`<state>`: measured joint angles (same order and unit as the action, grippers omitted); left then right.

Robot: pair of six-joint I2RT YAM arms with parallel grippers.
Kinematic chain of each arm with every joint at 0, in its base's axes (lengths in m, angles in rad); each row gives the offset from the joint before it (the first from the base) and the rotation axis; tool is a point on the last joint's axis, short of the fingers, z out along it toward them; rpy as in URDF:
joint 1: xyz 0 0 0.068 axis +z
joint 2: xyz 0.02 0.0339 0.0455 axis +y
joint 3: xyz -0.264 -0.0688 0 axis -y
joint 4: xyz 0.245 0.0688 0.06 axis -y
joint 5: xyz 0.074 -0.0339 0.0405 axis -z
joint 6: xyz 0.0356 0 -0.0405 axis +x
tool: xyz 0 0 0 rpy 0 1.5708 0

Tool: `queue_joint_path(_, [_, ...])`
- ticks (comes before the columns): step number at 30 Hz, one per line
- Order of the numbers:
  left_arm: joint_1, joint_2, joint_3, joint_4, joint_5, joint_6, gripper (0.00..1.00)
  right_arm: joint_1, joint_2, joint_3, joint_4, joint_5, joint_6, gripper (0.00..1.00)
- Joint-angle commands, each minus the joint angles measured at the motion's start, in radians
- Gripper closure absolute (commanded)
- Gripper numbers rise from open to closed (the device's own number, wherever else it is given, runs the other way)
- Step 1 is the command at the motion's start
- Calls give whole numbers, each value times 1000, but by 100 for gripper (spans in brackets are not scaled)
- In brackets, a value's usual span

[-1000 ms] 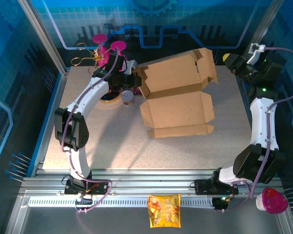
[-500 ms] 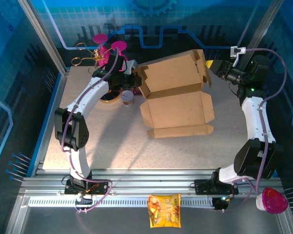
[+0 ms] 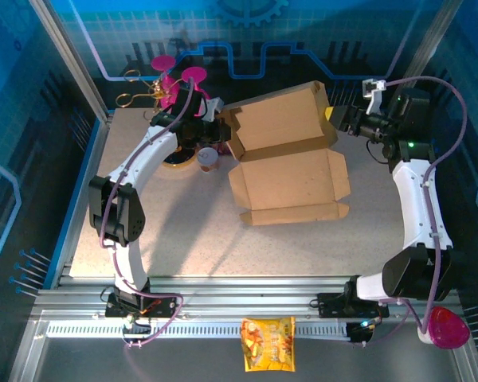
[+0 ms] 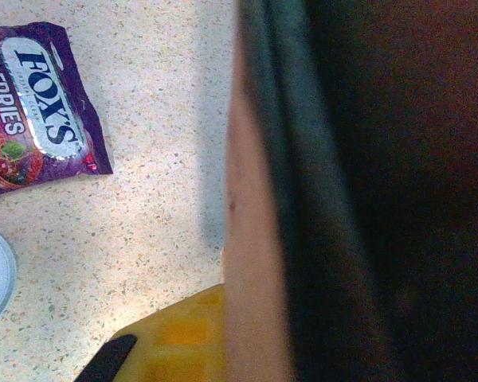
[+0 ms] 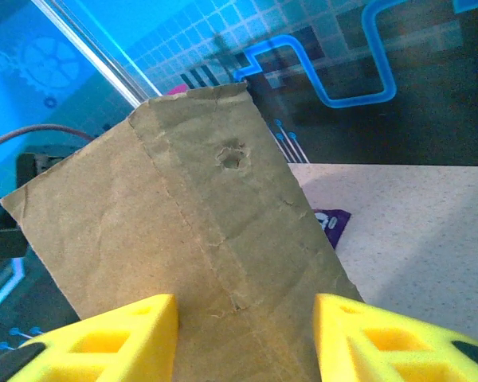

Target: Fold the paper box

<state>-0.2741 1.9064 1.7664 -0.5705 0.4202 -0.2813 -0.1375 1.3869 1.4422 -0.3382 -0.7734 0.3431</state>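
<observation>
Paper box [image 3: 291,179] sat mid-tabletop [image 3: 183,231], unfinished: near panel lay flat with its front flap turned up, rear panel stood tilted up toward the back wall. Left gripper [image 3: 217,127] was at the box's rear left corner, jaws closed; the left wrist view was mostly dark blur, so whether cardboard was pinched could not be told. A purple candy packet [image 4: 40,103] lay on the tabletop beside it. Right gripper [image 3: 340,119] was at the raised panel's right edge, jaws parted and gripping nothing. In the right wrist view the yellow fingers [image 5: 111,334] stood apart, with the panel's brown face beyond them.
</observation>
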Motion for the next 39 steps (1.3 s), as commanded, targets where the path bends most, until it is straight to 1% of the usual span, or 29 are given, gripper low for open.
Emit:
queue_joint_path(1, [0, -35, 42, -9, 21, 7, 100, 26, -8, 59, -120, 92, -127, 51])
queue_joint_path(6, [-5, -45, 38, -14, 14, 15, 100, 73, 23, 115, -192, 167, -209, 48])
queue_joint_path(15, [-14, -63, 33, -20, 4, 30, 100, 168, 91, 216, -282, 359, -341, 43])
queue_joint_path(21, [-19, -72, 32, -28, -3, 44, 100, 209, 149, 282, -324, 477, -421, 40])
queue_joint_path(26, [-20, -75, 32, -32, -8, 49, 100, 234, 186, 318, -343, 582, -459, 41])
queue_joint_path(28, [-20, -75, 33, -33, -9, 50, 100, 252, 202, 329, -349, 664, -473, 43])
queue_joint_path(30, [-20, -76, 33, -35, -11, 52, 100, 262, 212, 329, -347, 717, -480, 43])
queue_joint_path(32, [-22, -76, 34, -37, -14, 53, 100, 270, 218, 327, -337, 759, -477, 49])
queue_joint_path(36, [-22, -76, 40, -40, -16, 53, 100, 295, 234, 343, -332, 827, -480, 68])
queue_joint_path(39, [-27, -72, 53, -54, -34, 50, 100, 329, 238, 352, -329, 932, -477, 78])
